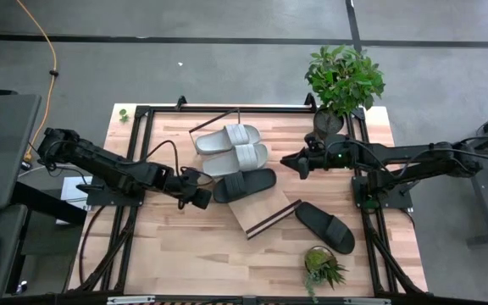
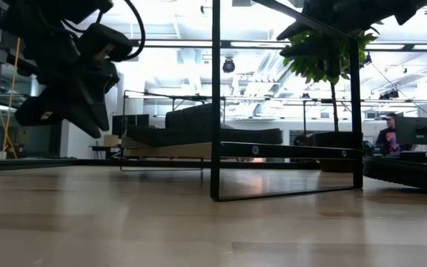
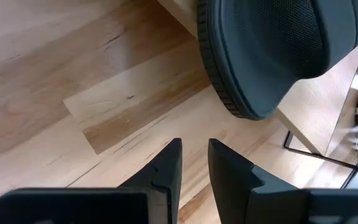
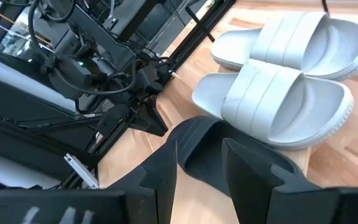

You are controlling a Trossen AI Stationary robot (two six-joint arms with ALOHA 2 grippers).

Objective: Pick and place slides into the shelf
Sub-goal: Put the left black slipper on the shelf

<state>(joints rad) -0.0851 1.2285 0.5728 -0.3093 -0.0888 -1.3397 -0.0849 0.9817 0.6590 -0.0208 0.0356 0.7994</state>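
Observation:
The shelf (image 1: pixel 268 213) lies slantwise on the table, and three slides rest sole-down on its board. Two are light grey (image 1: pixel 227 138) (image 1: pixel 246 158); one is black (image 1: pixel 246 185). A second black slide (image 1: pixel 324 226) lies flat on the table, right of the shelf. My left gripper (image 1: pixel 206 196) hovers open just left of the shelved black slide's end (image 3: pixel 263 56), clear of the table in the low view (image 2: pixel 73 85). My right gripper (image 1: pixel 298 163) hangs open right of the shelf. It points at the grey slides (image 4: pixel 288 102) and the black one (image 4: pixel 197 140).
A tall potted plant (image 1: pixel 344 80) stands at the far right of the table, behind my right arm. A small plant (image 1: pixel 322 267) sits near the front edge. Black rod frames (image 2: pixel 215 96) stand around the table. Bare tabletop (image 1: pixel 185 254) lies at the near left.

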